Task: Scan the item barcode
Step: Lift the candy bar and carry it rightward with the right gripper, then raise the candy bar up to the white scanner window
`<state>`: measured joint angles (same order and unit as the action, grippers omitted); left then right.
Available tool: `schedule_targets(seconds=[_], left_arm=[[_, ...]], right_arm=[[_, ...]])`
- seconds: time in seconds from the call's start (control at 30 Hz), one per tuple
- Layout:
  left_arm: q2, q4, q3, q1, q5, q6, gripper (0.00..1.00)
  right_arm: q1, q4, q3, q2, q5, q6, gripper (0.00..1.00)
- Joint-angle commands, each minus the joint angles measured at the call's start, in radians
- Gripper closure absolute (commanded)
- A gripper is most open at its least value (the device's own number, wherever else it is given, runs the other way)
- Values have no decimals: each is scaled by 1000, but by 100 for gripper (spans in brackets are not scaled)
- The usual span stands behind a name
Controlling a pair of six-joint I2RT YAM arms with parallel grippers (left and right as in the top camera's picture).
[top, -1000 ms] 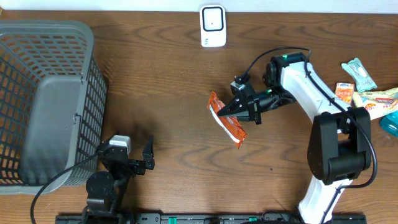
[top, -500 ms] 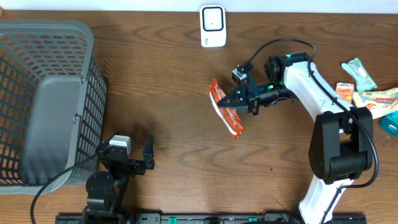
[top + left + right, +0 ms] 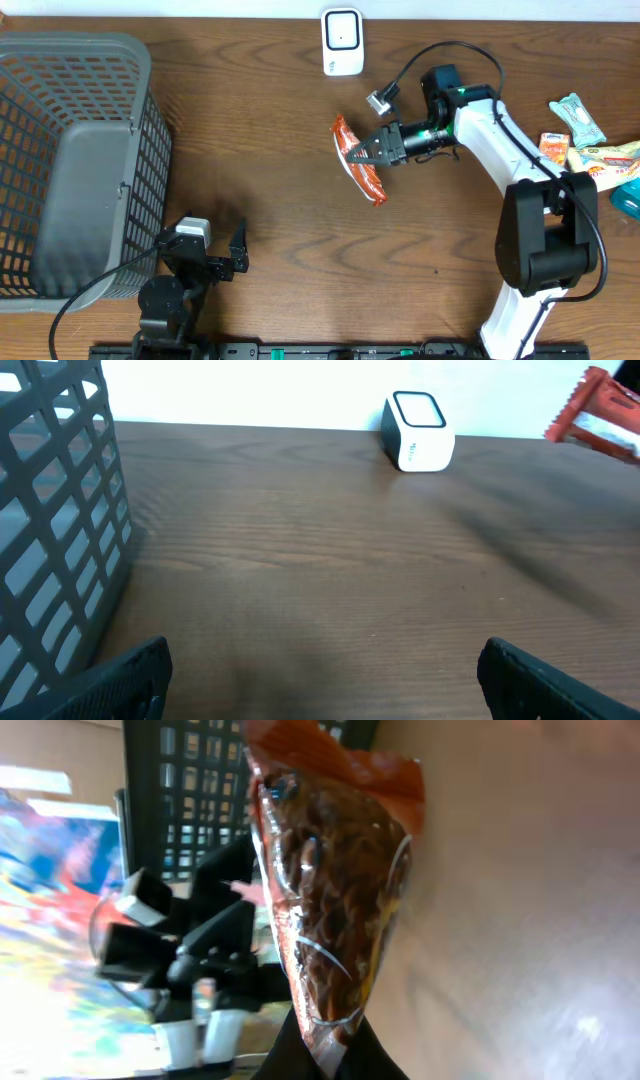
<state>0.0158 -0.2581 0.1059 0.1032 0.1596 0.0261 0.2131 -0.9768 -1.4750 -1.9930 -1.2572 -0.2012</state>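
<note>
Nearer the scanner than a second ago, the orange packet, clear-windowed over brown contents, hangs above the bench, clamped in the right tool; the left tool gapes apart.

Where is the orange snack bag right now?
In the overhead view, the orange snack bag is right of centre, in the jaws of the right gripper, near the white scanner.
</note>
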Motion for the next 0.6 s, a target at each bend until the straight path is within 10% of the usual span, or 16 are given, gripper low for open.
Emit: schedule_targets(seconds=[0.0,0.57], left_arm=[[-5,-10,-22,5,13,2,2],[-5,-10,-22,5,13,2,2]], right_arm=[[36,63,-2,5,2,-17,99],[57,503,-2,5,99,129,99]])
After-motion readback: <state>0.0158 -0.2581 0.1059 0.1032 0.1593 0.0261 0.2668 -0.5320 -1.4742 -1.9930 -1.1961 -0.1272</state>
